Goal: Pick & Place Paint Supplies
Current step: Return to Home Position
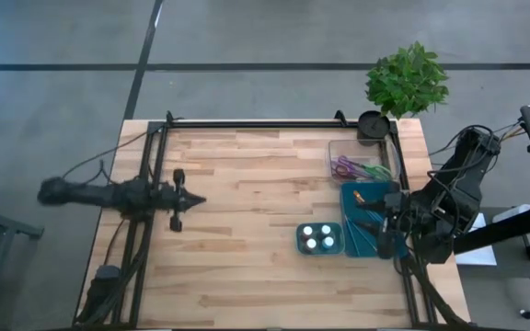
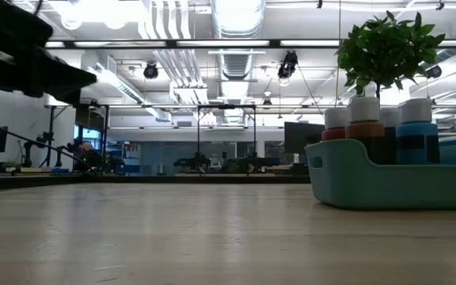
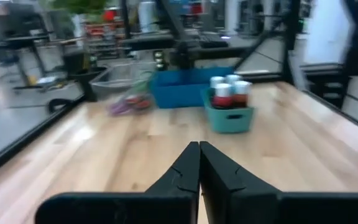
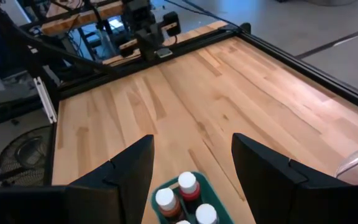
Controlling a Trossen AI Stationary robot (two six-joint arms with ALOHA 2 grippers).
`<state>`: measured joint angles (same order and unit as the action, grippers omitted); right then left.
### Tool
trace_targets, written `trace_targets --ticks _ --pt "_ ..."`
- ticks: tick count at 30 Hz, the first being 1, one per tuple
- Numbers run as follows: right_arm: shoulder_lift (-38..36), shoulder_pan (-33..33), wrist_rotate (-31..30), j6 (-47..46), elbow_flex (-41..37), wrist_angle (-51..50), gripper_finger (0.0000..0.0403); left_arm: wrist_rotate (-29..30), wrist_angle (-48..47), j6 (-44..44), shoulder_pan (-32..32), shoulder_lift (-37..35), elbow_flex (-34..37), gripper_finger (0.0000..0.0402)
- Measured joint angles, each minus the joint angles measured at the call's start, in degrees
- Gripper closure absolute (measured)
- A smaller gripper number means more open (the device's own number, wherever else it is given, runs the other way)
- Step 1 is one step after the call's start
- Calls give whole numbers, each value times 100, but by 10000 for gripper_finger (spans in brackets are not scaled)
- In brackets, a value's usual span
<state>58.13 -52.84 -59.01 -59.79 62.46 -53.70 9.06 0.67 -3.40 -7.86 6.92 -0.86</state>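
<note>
Paint bottles (image 1: 319, 237) stand grouped in the teal tray (image 1: 299, 241) beside the blue bin (image 1: 352, 207), seen from above. Left wrist view: left gripper (image 3: 199, 146) pinched closed, moving, carrying nothing. Right wrist view: right gripper (image 4: 192, 140) is half open, empty, above the tray, probably done here.

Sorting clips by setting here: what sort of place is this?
Probably a robotics lab in an open industrial hall: exposed ceiling ducts, more equipment benches beyond, and a rail-framed wooden table.
</note>
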Motion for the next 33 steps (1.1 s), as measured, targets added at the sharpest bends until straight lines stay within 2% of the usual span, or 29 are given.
trace_targets --ticks 4,6,8,10,15,21,30,33 --pt "12 -3 -11 12 0 15 191 1025 -46 -34 -1124 193 -59 389" --pt "11 -4 -45 70 0 28 192 1590 -232 -46 -1291 242 -132 389" --pt "11 -3 -65 150 0 33 192 1839 -446 37 -1265 235 -195 389" --pt "11 -2 -97 227 0 36 192 1713 -552 35 -1191 175 -222 389" --pt "9 -4 -110 406 0 65 192 886 -626 -78 -931 -58 -234 389" --pt "9 -5 -118 666 0 305 192 413 -542 -18 -762 -119 -195 397" --pt "15 -5 -114 956 -8 505 192 306 -455 -53 -729 -105 -163 398" --pt "17 -5 -113 954 -40 508 192 210 53 13 -729 -67 21 399"
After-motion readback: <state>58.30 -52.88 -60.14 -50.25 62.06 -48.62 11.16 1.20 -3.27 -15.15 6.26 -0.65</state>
